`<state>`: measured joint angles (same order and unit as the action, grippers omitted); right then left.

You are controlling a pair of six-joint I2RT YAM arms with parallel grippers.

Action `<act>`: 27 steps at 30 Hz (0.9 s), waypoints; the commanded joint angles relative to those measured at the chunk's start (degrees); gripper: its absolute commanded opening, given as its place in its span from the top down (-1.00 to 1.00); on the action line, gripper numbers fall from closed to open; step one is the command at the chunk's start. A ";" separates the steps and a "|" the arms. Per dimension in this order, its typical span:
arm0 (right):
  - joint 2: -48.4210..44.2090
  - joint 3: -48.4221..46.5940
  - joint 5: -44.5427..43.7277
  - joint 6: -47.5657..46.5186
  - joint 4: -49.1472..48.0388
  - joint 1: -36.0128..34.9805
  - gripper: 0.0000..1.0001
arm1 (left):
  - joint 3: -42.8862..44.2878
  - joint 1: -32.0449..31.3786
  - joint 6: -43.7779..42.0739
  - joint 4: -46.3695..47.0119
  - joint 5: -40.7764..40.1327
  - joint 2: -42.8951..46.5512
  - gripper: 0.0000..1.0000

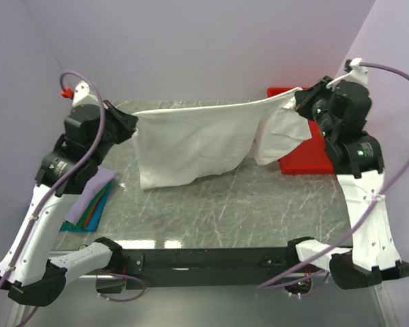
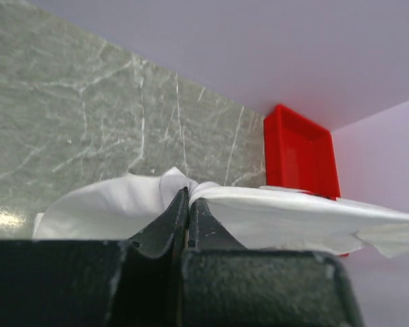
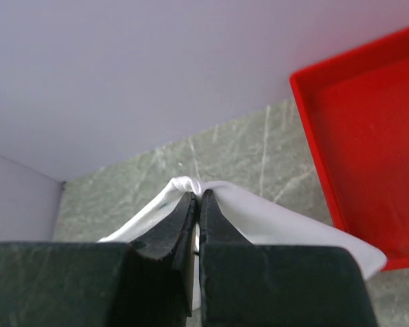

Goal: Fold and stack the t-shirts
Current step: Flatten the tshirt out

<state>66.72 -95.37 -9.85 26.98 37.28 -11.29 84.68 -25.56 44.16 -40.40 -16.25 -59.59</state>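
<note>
Where the table is viewed from above, one unfolded white t-shirt, one pile of folded t-shirts and one red tray can be counted. Nearest, the pile is laid at the table's left edge, partly hidden under the left arm. A lavender shirt is on top, with green and blue edges shown beneath; how many shirts it contains cannot be told.

Farther in, the left gripper is pressed together on one upper corner of the white t-shirt, with cloth pinched between its jaws. The right gripper is clamped in the same way on the opposite corner.

The white t-shirt is stretched between the two grippers over the middle of the table. Its top edge is drawn taut and its body is hung below them. One loose flap is draped under the right gripper, in front of the tray. Farthest, the red tray is set at the table's far right corner.
</note>
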 commanded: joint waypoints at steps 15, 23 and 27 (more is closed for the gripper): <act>-15.92 -11.59 5.18 -4.57 -3.00 1.01 1.00 | 26.32 0.60 -8.12 -13.21 -14.85 3.61 0.99; -7.32 -7.64 9.67 -4.13 -12.91 1.01 1.00 | 28.59 0.86 -12.86 -2.33 -17.58 -6.75 0.99; 1.89 -7.54 10.89 -4.83 -19.69 0.92 1.00 | 32.29 5.68 -15.33 5.74 -13.83 -15.10 0.99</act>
<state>61.98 -103.50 2.52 23.86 27.27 -11.05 114.13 -23.59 32.95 -43.79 -27.88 -69.95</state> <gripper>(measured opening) 0.023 0.022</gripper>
